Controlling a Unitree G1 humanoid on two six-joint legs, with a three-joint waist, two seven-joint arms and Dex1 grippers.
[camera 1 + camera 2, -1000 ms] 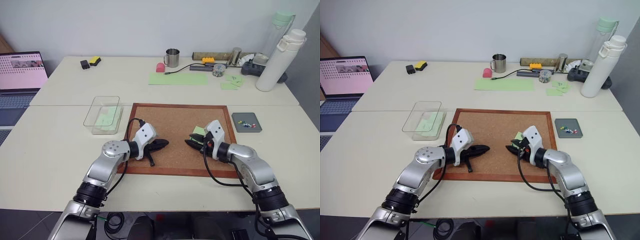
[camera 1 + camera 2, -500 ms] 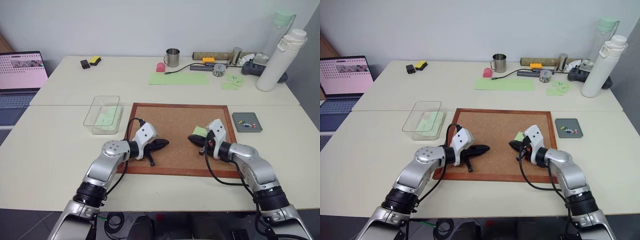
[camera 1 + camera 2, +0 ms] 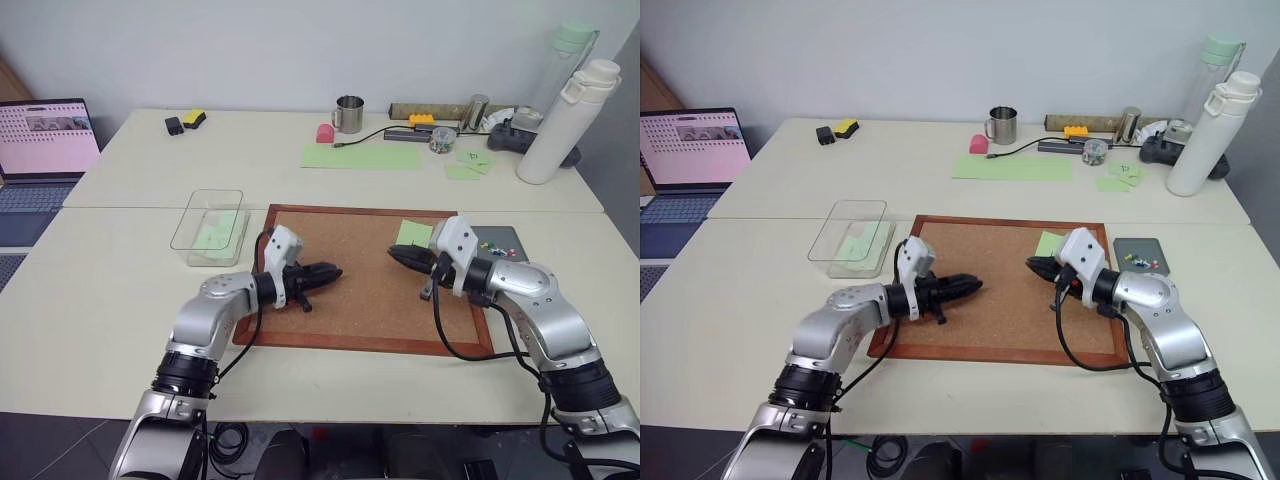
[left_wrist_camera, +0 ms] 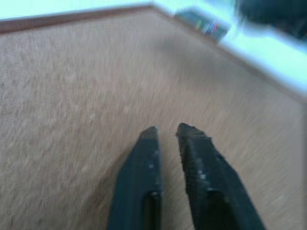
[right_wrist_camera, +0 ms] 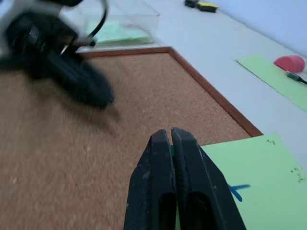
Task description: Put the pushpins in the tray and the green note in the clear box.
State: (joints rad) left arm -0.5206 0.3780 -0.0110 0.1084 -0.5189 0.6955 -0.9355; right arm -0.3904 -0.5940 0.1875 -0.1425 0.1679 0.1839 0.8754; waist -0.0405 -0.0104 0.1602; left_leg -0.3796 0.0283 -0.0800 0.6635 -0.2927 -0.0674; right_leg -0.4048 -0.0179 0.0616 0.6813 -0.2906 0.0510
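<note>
Above the cork board [image 3: 365,272] is a pale green note [image 3: 414,233] with a blue scribble, near the board's far right corner. Both arms have risen since a second ago. The right gripper [image 5: 171,135], pressed together, holds the note; the left gripper [image 4: 166,132] is slightly spread mid-board.

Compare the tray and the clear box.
The tray is dark grey and opaque; the clear box is see-through. The tray is smaller. The tray sits right of the corkboard, the box left of it. The tray holds pushpins; the box holds green paper. Both are low-walled with rounded corners.
</note>
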